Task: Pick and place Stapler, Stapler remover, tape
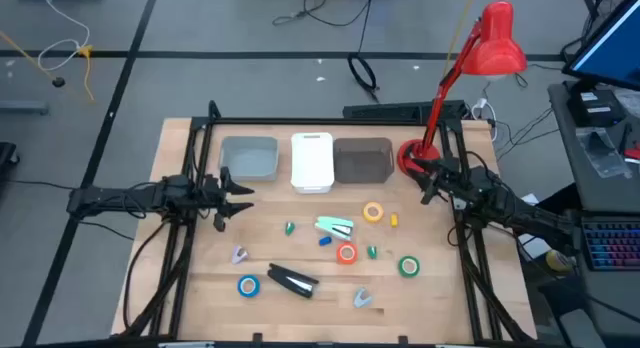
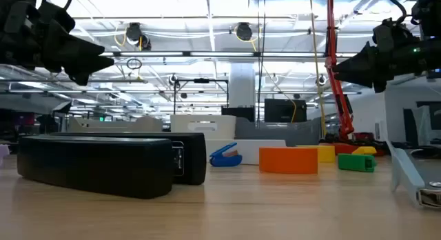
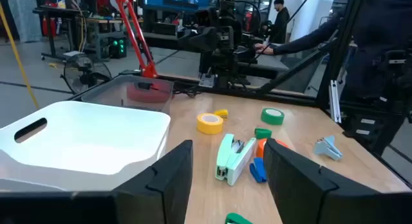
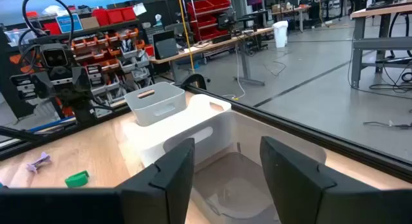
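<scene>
Wooden desk [image 1: 200, 288] with tape rolls and staplers scattered between two raised, empty claws, left claw [image 1: 222, 196] and right claw [image 1: 428, 184] both spread open, ready for picking.

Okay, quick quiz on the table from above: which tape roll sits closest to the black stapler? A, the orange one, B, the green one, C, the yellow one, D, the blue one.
D: in the high view the blue tape roll lies just beside the black stapler, while the yellow, green and orange rolls lie farther off.
</scene>
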